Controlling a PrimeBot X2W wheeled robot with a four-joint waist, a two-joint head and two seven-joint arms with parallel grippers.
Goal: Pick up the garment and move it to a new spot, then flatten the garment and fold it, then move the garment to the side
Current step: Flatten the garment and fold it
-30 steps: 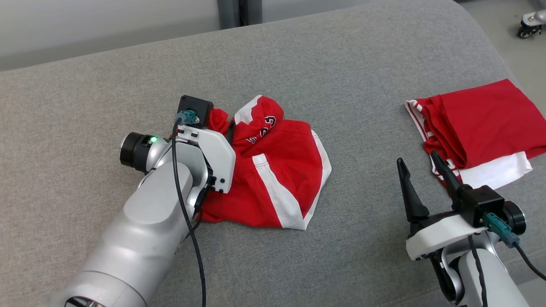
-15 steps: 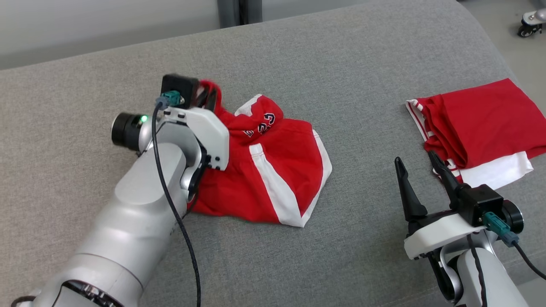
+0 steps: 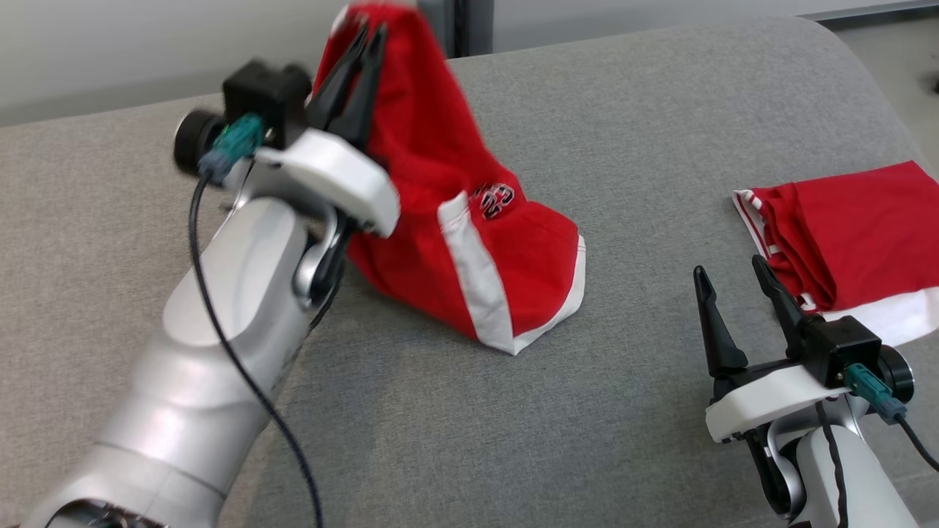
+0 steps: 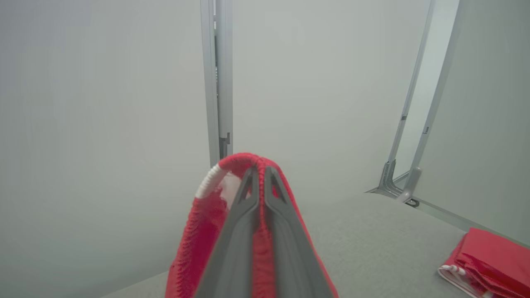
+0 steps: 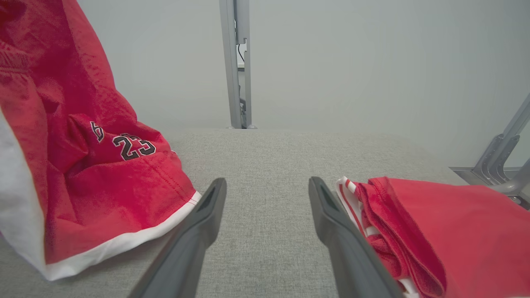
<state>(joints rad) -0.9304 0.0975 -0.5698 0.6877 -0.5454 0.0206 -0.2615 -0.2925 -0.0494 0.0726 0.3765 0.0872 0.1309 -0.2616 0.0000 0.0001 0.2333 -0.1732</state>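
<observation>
The garment (image 3: 469, 242) is a pair of red shorts with white side stripes and a dark number print. My left gripper (image 3: 365, 33) is shut on its waistband and holds that end high, so the cloth hangs in a cone whose lower hem still rests on the grey cushion. From the left wrist camera the garment (image 4: 198, 231) drapes over both sides of my left gripper (image 4: 258, 171), whose fingers are pressed together. My right gripper (image 3: 726, 275) stands open low at the right, with nothing between its fingers. In the right wrist view the garment (image 5: 95, 174) lies left of my right gripper (image 5: 267, 186).
A folded red and white garment (image 3: 851, 235) lies at the cushion's right edge, close behind my right gripper's fingers, and shows as the folded garment (image 5: 434, 223) in the right wrist view. The grey cushion (image 3: 645, 147) spreads wide around both. A metal post (image 5: 237, 62) stands behind.
My left gripper has shut on the garment's waistband and risen, pulling the crumpled cloth up off the cushion. The head camera has shifted slightly. My right arm has held still.
</observation>
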